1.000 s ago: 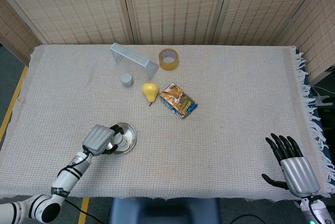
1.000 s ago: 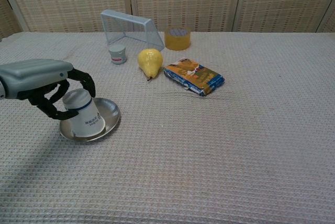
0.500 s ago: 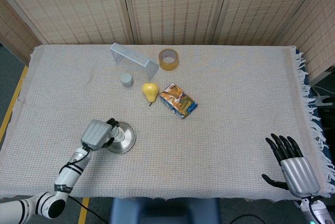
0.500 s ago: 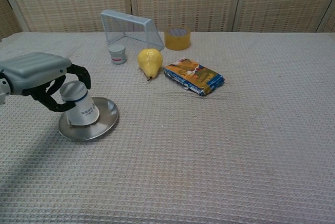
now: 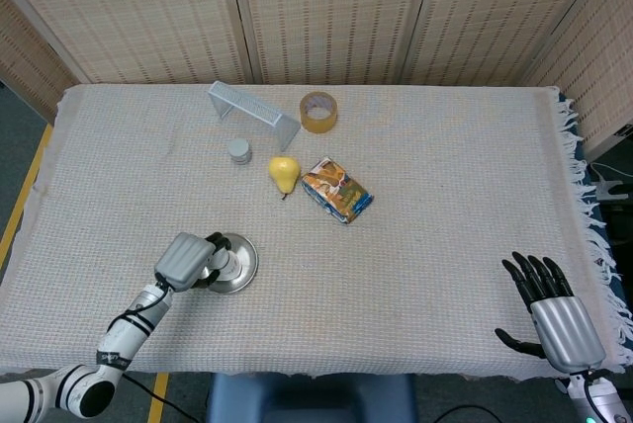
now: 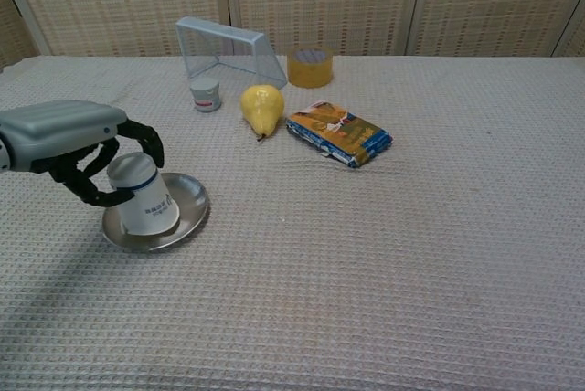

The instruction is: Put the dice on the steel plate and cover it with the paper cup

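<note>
A white paper cup stands upside down and slightly tilted on the steel plate, near the table's front left. My left hand reaches in from the left and its dark fingers curl around the cup's upper part. In the head view the left hand covers part of the cup, and the plate shows beside it. No dice shows in either view. My right hand hovers at the front right corner, palm down, fingers spread, holding nothing.
Behind the plate stand a small grey jar, a yellow pear, a colourful snack packet, a wire rack and a roll of tape. Woven cloth covers the table.
My left hand with the cup drew back and to the left half a second ago, then returned forward; the cup now sits lower over the plate's middle. The right hand has not moved.
</note>
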You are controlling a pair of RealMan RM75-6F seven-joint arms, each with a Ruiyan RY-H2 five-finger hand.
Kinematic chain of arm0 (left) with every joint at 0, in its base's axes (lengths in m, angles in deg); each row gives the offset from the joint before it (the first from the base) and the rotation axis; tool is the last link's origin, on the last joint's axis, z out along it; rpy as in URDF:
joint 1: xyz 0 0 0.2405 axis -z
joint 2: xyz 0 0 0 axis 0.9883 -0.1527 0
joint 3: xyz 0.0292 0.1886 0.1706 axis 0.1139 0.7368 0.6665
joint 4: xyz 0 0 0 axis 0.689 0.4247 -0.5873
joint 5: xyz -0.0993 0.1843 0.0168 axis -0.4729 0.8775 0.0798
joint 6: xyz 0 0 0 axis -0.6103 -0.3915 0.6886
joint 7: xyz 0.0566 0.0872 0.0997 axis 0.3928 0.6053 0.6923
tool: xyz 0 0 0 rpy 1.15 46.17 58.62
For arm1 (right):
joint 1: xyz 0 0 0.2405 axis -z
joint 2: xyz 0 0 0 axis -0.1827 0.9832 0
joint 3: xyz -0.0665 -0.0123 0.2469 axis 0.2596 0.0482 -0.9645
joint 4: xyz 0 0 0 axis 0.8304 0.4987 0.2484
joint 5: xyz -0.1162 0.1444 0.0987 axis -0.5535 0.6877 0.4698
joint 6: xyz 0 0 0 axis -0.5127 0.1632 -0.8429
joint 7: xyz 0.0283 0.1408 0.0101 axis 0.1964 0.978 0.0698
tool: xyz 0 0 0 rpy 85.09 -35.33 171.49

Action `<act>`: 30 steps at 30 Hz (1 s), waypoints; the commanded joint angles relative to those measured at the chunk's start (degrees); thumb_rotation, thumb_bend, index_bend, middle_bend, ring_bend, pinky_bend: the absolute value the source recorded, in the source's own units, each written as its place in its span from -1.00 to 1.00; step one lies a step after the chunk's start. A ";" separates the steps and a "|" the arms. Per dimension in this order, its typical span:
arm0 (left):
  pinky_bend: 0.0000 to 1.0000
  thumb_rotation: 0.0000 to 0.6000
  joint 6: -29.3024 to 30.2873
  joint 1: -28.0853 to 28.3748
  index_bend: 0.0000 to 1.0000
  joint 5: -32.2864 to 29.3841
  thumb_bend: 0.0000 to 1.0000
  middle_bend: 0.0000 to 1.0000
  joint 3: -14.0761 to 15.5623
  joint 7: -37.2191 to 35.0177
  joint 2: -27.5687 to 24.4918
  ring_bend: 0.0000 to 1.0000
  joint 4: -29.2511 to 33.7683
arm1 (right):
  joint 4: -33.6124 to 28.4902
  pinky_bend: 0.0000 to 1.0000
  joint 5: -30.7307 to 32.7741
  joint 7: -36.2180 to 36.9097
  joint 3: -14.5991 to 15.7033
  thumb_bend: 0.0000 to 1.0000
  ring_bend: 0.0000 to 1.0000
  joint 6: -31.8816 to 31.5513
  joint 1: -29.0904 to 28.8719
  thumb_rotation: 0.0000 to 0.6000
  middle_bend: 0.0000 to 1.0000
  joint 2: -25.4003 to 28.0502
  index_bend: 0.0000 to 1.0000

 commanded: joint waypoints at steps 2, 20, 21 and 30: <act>0.78 1.00 3.23 -0.48 0.02 -0.24 0.05 0.45 -0.60 3.84 3.22 0.40 -4.32 | -0.02 -1.00 -0.03 -0.07 -0.01 -0.84 -1.00 -0.04 0.02 0.58 -1.00 -0.03 -1.00; 0.78 1.00 -0.15 -0.15 0.02 1.09 0.05 0.45 0.04 -1.41 -0.51 0.40 0.69 | 0.04 -1.00 0.13 0.03 -0.01 -0.84 -1.00 0.20 -0.06 0.59 -1.00 -0.03 -1.00; 0.78 1.00 1.12 -0.41 0.02 1.22 0.05 0.45 -0.18 -0.53 0.12 0.40 -0.39 | 0.03 -1.00 0.07 0.04 0.00 -0.84 -1.00 0.15 -0.04 0.59 -1.00 -0.01 -1.00; 0.78 1.00 6.87 -3.14 0.02 1.11 0.06 0.45 -1.48 -0.67 -1.48 0.40 -0.84 | -0.10 -1.00 -0.14 0.00 0.08 -0.84 -1.00 -0.19 0.15 0.59 -1.00 0.06 -1.00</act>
